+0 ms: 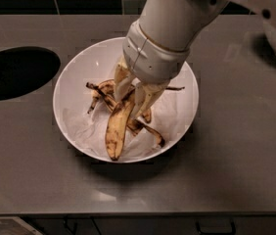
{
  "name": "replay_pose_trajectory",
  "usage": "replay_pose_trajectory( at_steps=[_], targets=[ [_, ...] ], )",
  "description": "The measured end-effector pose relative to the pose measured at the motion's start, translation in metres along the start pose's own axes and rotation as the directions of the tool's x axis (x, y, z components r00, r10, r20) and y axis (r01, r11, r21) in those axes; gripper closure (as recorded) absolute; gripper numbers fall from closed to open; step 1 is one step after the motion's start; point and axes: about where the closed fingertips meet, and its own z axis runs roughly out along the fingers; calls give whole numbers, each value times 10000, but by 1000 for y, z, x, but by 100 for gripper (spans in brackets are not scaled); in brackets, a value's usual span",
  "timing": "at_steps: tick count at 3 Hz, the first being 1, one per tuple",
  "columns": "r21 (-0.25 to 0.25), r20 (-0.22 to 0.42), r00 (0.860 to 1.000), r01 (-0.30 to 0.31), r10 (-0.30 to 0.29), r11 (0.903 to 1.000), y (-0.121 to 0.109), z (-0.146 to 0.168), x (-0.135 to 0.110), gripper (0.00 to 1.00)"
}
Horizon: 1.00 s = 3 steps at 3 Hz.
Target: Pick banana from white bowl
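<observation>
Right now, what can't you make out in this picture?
Camera view:
Middle of the banana: hidden behind the gripper, which is down in the white bowl.
Whether the gripper grips the banana: the peel blocks that.
Far rim of the white bowl: covered by the arm.
Arm: cut off at top edge.

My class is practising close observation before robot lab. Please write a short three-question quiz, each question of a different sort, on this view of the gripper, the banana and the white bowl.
1. True or false: the gripper is down inside the white bowl, closed on the banana.
2. What lies under the banana in the bowl? A) crumpled white paper B) water C) a red cloth
3. Fill in: seen in the camera view, the dark round opening in the counter lies to the bowl's ____.

Key: 1 true; 2 A; 3 left.
</observation>
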Motion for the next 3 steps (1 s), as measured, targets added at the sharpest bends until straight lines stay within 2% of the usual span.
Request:
replay_pose_trajectory(
  at_steps=[1,2,3],
  targets=[
    [440,-617,9981,3,24,9990,6,-34,-6,100],
    [454,-626,9980,11,18,9990,6,-34,-7,100],
    [1126,-1072,9939,379,-258,9929,-6,-63,-11,100]
  ],
)
